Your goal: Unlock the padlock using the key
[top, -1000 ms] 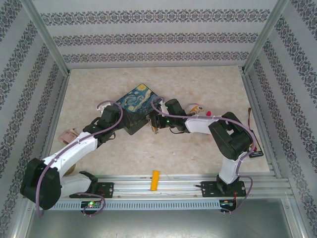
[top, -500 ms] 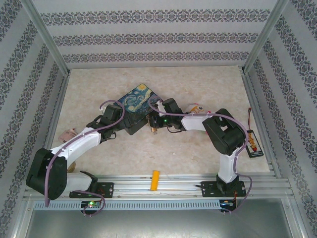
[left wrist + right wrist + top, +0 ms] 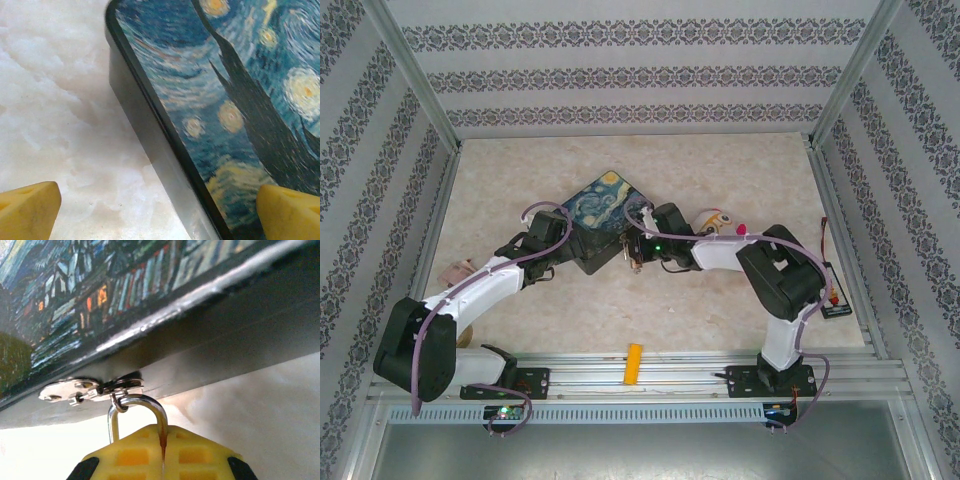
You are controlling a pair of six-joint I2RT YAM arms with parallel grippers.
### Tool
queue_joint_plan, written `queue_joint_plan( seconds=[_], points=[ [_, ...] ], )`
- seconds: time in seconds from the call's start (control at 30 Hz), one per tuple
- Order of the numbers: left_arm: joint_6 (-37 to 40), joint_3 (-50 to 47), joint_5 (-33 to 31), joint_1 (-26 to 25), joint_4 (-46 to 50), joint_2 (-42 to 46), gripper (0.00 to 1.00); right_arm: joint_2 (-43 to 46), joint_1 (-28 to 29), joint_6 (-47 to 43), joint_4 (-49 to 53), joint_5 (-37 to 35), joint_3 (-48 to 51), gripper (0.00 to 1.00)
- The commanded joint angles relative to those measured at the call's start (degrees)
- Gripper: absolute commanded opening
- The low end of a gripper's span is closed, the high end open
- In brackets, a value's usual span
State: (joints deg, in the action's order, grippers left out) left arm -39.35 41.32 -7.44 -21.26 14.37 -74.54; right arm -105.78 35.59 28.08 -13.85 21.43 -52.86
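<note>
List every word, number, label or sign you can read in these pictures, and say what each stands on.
No text can be read anywhere.
On the starry-night tin: a painted picture, no lettering.
On the padlock: the bare shackle shows, with no marking.
On the small black device at the far right: coloured marks, too small to read.
On the orange-yellow block: no print visible.

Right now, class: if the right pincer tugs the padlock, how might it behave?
The padlock probably stays rigid: its shackle looks solid metal. It likely swings rather than lifts away, threaded through the tin's clasp. Shiny metal may slip.
</note>
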Motion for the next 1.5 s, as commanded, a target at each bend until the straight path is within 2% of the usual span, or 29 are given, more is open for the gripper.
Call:
queue_joint_plan(
  seconds=[0.0, 0.17, 0.33, 0.5, 0.6, 0.83, 1.47],
  points=[
    [1.27, 1.25, -0.05, 0.87, -0.22, 0.10, 0.99, 3.88, 1.71, 5.07, 1.77, -4.03, 3.80, 0.00],
    [1.00, 1.74, 1.55, 0.91, -0.16, 0.08, 0.99, 7.78, 6.22, 13.77, 1.22, -9.66, 8.80, 0.00],
    [-0.86, 1.56, 2.73, 0.63, 0.02, 2.69, 0.99, 8.58, 9.78, 21.84, -2.00, -11.88, 11.64, 0.00],
    [-2.48, 0.32, 0.26, -1.82, 1.18, 7.29, 0.99, 7.45, 12.80, 27.33, -4.11, -14.49, 11.93, 0.00],
    [-3.23, -1.09, -0.14, -3.32, 0.61, 8.02, 0.99, 6.92, 13.09, 30.51, -7.01, -15.49, 13.05, 0.00],
    [-2.92, -1.98, -0.85, -5.41, 0.11, 3.19, 0.99, 7.42, 13.10, 34.23, -10.23, -16.92, 14.52, 0.00],
    [-4.50, -4.35, -5.82, -5.40, -0.03, 1.27, 0.99, 8.63, 10.57, 38.82, -17.86, -18.57, 19.32, 0.00]
  ],
)
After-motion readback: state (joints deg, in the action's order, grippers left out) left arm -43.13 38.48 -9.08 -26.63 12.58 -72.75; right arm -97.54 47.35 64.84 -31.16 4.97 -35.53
